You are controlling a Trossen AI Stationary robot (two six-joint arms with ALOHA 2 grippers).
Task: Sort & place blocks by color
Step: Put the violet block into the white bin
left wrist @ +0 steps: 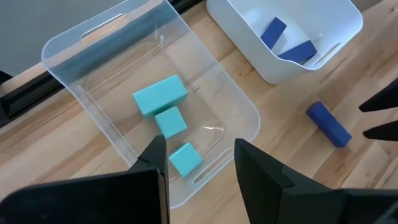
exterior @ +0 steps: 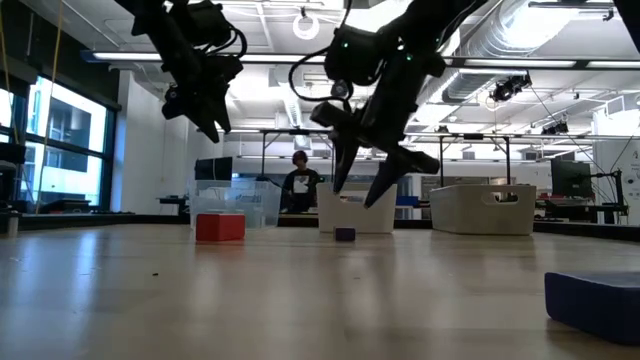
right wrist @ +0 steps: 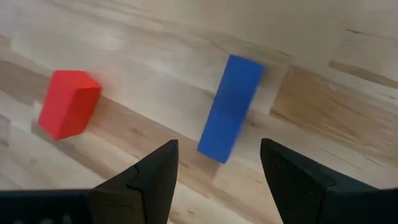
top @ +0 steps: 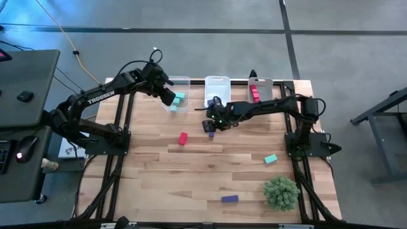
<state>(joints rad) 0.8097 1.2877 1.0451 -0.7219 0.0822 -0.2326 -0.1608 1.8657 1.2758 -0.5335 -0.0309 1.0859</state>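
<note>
Above the table centre | right gripper (right wrist: 214, 171) held spread over purple bar (right wrist: 230, 107), evidently for pickup | left gripper (left wrist: 199, 162) parted, empty, over teal bin (left wrist: 68, 50), apparently idle.

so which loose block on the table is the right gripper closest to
The purple block right under the open right gripper, just in front of the middle bin. The red block lies farther off.

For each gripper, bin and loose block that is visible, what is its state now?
Left gripper: open, empty, over the left bin.
Right gripper: open, above the purple block lying on the table.
Left bin: holds three teal blocks.
Middle bin: holds purple blocks.
Red block: loose on the table.
</note>
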